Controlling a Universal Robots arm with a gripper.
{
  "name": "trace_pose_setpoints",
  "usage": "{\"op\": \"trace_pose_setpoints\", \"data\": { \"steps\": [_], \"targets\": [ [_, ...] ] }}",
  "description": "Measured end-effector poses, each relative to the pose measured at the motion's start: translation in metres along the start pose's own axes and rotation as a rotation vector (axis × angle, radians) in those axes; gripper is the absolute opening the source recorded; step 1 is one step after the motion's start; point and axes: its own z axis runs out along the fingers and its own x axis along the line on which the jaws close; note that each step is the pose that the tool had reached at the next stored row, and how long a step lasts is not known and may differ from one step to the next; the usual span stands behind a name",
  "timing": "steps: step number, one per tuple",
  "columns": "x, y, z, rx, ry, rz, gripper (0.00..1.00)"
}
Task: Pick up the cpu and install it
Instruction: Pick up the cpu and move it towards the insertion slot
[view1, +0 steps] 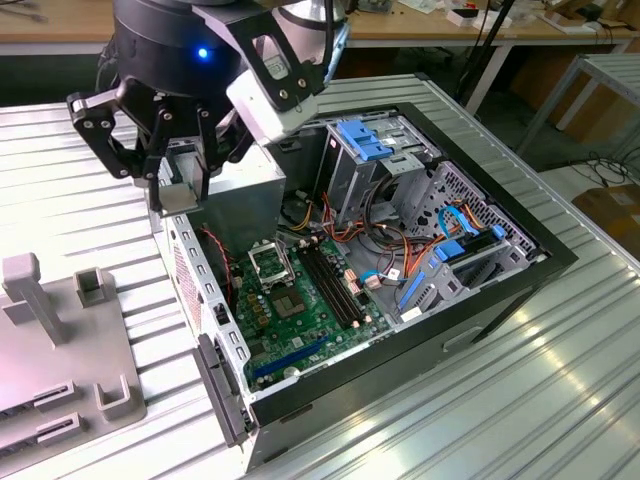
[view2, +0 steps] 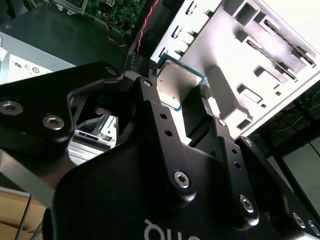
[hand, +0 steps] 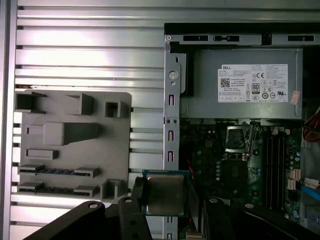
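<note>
At the exterior view's left you have a matte grey moulded fixture (view1: 70, 370) with blocky posts and narrow slots. It lies on the shiny, ribbed metal table (view1: 500, 400). Next along, the black gripper (view1: 183, 180), built of bolted flat bars, hangs over the fixture-side wall of the open computer case (view1: 400, 350), by the boxy grey power supply (view1: 250, 205). Its fingers are clamped on the cpu (hand: 165, 194), which is pinched by two opposite edges. In the first wrist view the cpu is a thin flat square with a dull silvery face and a greenish rim. Further right, inside the case, the green motherboard (view1: 320, 300) lies flat. Its square black socket (view1: 270, 262), framed in metal, sits well apart from the chip. Beyond it are blue plastic clips (view1: 365, 140).
</note>
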Motion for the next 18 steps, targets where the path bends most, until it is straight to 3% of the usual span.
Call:
{"op": "trace_pose_setpoints", "data": {
  "steps": [18],
  "targets": [
    [-0.0422, -0.0023, -0.0031, -0.0001, 0.0025, 0.000, 0.45]
  ]
}}
